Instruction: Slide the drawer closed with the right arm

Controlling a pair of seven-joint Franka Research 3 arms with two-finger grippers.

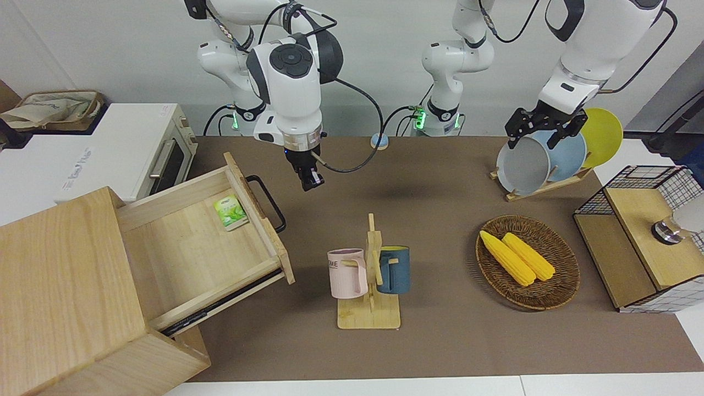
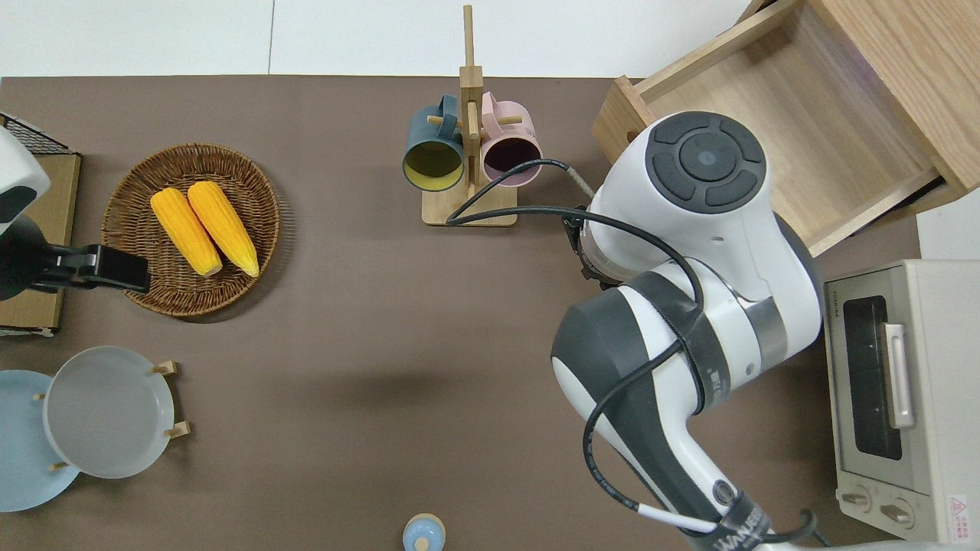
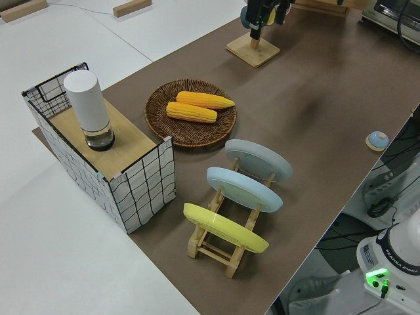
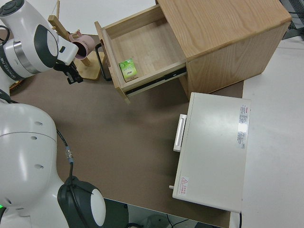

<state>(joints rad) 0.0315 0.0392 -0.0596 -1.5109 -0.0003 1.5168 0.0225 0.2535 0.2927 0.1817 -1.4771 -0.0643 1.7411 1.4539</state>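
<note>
The drawer (image 1: 192, 253) of the pale wooden box (image 1: 60, 297) stands pulled wide open at the right arm's end of the table. A small green packet (image 1: 230, 212) lies in it. Its black bar handle (image 1: 268, 203) faces the table's middle. My right gripper (image 1: 309, 181) hangs shut and empty over the bare brown mat, beside the handle and apart from it; it also shows in the right side view (image 4: 73, 76). In the overhead view the right arm (image 2: 689, 229) hides the gripper and the handle, and the drawer (image 2: 796, 130) shows open. The left arm is parked, its gripper (image 1: 542, 129) open.
A mug rack (image 1: 369, 275) with a pink and a blue mug stands mid-table. A wicker basket (image 1: 550, 291) holds two corn cobs. A plate rack (image 1: 544, 159), a wire-sided crate (image 1: 638, 242), a white toaster oven (image 1: 137, 148) and a small blue knob (image 1: 379, 141) also stand here.
</note>
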